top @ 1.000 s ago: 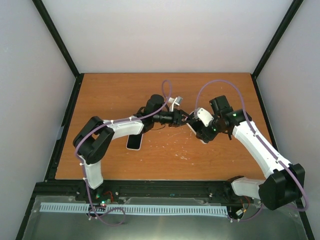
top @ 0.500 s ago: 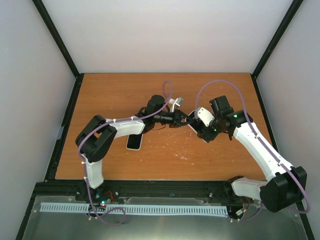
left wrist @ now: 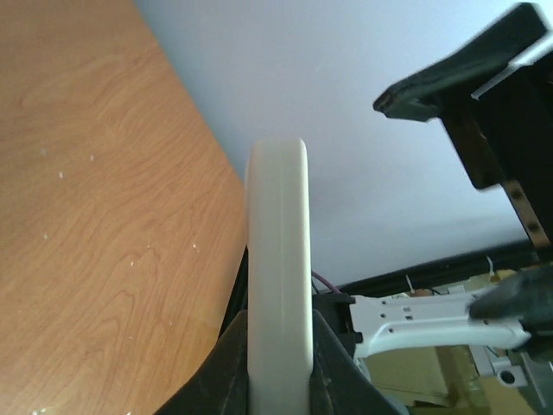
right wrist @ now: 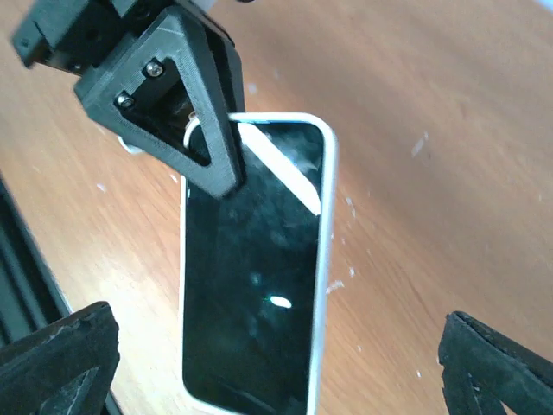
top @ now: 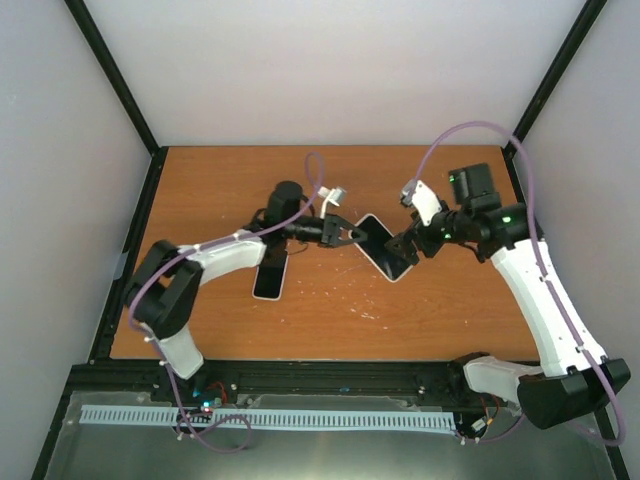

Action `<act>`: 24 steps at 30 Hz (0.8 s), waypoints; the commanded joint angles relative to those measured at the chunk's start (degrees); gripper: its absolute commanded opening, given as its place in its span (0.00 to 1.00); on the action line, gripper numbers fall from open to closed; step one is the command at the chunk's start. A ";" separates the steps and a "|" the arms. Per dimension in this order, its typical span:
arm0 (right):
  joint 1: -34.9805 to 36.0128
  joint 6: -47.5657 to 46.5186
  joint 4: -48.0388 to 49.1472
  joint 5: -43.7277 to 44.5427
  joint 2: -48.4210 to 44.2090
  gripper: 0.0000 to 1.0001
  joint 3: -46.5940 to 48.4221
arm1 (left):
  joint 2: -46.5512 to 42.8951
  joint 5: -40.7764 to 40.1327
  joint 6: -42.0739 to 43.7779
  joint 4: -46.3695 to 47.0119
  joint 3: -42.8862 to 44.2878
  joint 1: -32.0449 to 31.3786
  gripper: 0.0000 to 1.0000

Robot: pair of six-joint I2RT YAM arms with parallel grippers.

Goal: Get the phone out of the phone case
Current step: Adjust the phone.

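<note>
left claw (top: 345, 233): clamped on one end of the phone (top: 382, 248), a finger on either side of its white edge.
right claw (top: 408, 240): spread wide just off the opposite end, holding nothing.
phone: dark screen up, with a white surround judged to be the phone case (right wrist: 328, 216). It is carried over the middle of the tabletop (top: 450, 320).
Step, as judged: regrip before separation, the phone not yet out.
Next move: the right claw needs to catch the rim alone and peel while the left holds firm.
Views: the right wrist and the top view show screen and rim. The left wrist gives only the rounded edge. Only the top view shows a second phone beneath the left arm.
</note>
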 commanded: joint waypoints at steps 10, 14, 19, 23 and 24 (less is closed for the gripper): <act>-10.55 -24.27 -23.18 -50.88 2.85 0.80 9.28 | -21.96 24.36 30.76 -15.44 -0.17 11.78 0.05; -10.10 -28.43 -24.92 -54.18 2.48 0.73 6.88 | -23.15 28.25 33.14 -17.97 1.77 11.83 0.05; -5.79 -28.74 -24.24 -53.86 2.67 0.61 2.55 | -22.75 30.19 36.62 -23.75 5.82 11.83 0.05; -3.06 -24.23 -20.48 -52.03 2.45 0.56 0.12 | -22.88 30.14 36.42 -24.44 8.00 11.83 0.05; -2.23 -21.71 -18.01 -51.00 1.94 0.55 -0.82 | -22.84 31.54 36.14 -24.36 8.45 11.83 0.05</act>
